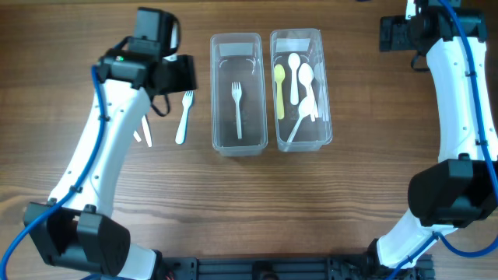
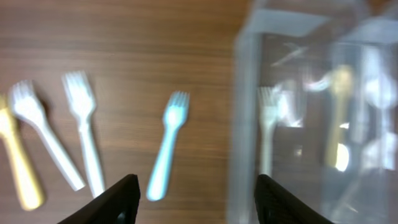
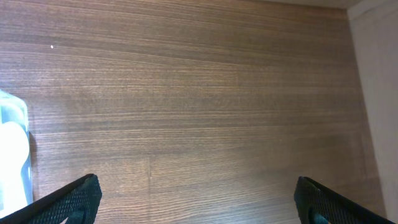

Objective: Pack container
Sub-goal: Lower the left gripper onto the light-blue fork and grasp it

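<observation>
Two clear containers stand side by side at the table's middle. The left container [image 1: 219, 93] holds one white fork [image 1: 237, 109]. The right container [image 1: 325, 85] holds a yellow spoon [image 1: 280, 89] and several white spoons [image 1: 299, 78]. A light blue fork [image 1: 184, 117] lies on the table left of them. In the left wrist view it [image 2: 166, 152] lies beside two white forks [image 2: 84, 134] and a yellow utensil [image 2: 18, 168]. My left gripper [image 2: 196, 202] is open and empty, above the blue fork's handle end. My right gripper [image 3: 199, 199] is open and empty over bare table at the far right.
My left arm [image 1: 101, 132] crosses the left side of the table and hides most of the loose forks [image 1: 144, 134] in the overhead view. A container corner [image 3: 12, 155] shows at the left of the right wrist view. The table's edge [image 3: 373, 93] runs along that view's right side.
</observation>
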Available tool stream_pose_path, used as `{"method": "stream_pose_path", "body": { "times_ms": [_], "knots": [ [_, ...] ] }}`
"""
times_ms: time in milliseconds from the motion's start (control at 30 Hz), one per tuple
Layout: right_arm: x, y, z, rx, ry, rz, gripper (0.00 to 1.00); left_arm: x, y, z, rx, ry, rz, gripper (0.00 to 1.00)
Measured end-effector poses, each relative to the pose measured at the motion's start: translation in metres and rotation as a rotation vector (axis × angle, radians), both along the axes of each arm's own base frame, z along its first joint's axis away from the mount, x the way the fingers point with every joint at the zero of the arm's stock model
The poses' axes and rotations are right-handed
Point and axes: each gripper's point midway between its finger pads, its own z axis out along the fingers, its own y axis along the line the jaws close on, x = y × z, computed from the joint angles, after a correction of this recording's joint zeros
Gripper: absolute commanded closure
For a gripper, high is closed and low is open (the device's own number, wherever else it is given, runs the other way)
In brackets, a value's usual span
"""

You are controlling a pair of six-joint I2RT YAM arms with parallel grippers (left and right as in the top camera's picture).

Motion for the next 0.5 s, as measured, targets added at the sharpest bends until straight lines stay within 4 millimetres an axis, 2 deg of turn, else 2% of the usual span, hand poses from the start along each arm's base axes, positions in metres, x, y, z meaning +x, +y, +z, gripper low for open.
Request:
{"method": "stream_pose_path", "body": {
  "times_ms": [33,67,200,500],
  "knots": [
    [0.000,0.000,0.000,0.000,0.000,0.000,0.00,0.001,0.013,-0.003,0.015,0.012,0.031,0.39],
    [0.000,0.000,0.000,0.000,0.000,0.000,0.00,0.002,0.017,-0.004,0.019,0.013,0.041,0.39],
    [0.000,0.000,0.000,0.000,0.000,0.000,0.00,0.011,0.022,-0.019,0.028,0.016,0.053,0.39],
    [0.000,0.000,0.000,0.000,0.000,0.000,0.00,0.036,0.018,-0.096,0.054,0.116,0.041,0.45]
  ]
}}
